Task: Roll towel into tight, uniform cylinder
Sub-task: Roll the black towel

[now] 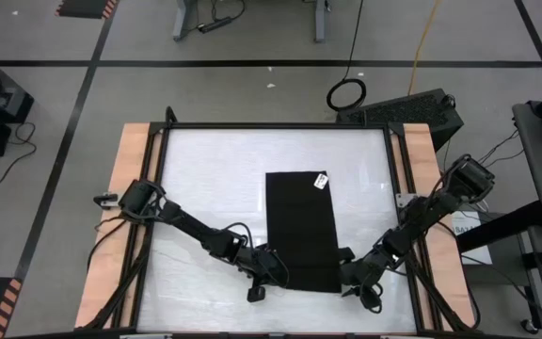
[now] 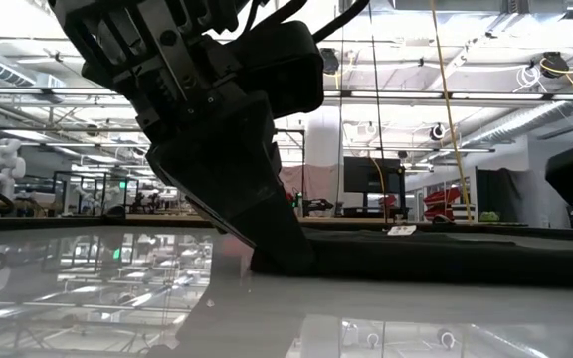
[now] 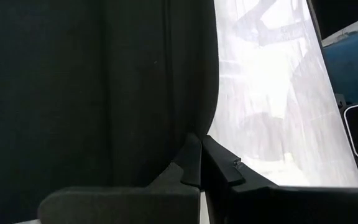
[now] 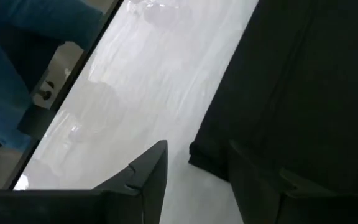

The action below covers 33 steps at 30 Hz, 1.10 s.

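Note:
The black towel (image 1: pixel 301 226) lies flat on the white tabletop as a long strip, its white tag (image 1: pixel 321 180) at the far right corner. My left gripper (image 1: pixel 267 275) is at the towel's near left corner, shut on its edge, and also shows in the low view (image 2: pixel 277 254). My right gripper (image 1: pixel 351 275) is open at the near right corner (image 4: pixel 194 152). One of its fingers (image 4: pixel 260 177) is over the cloth and the other (image 4: pixel 151 171) over the bare table. My left gripper pinches the towel's left edge (image 3: pixel 199 138) at its near corner between its two fingertips. The fingers slant down from the left, a little from the far side. The corner stays low at the tabletop (image 2: pixel 286 267) and the rest of the towel lies flat. My right gripper: I cannot tell whether it touches the towel.
The tabletop (image 1: pixel 215 188) is framed by a black rail with wooden strips at the left (image 1: pixel 125 207) and right (image 1: pixel 422 169). Bare white surface lies on both sides of the towel and beyond its far end.

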Motion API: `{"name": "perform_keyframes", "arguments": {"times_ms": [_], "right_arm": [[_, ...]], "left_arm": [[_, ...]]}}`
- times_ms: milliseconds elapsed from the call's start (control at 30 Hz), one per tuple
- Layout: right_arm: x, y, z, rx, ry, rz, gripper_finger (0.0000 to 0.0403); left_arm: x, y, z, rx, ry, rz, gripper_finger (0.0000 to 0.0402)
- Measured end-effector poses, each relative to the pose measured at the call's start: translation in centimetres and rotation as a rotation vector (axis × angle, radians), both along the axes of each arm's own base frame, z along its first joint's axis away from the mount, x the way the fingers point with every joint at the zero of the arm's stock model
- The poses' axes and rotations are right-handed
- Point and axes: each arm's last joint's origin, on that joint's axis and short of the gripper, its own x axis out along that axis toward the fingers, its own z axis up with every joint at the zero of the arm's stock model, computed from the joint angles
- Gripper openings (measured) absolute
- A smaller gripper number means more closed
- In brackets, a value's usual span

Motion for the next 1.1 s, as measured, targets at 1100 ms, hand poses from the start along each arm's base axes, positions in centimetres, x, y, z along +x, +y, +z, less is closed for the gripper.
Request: {"name": "perform_keyframes", "arguments": {"times_ms": [1100], "right_arm": [[1.6,1.9,3.2,0.171,-0.235,0.131,0.0155]], "left_arm": [[0.0,0.1,0.1,-0.039,0.018,-0.008,0.0000]]}}
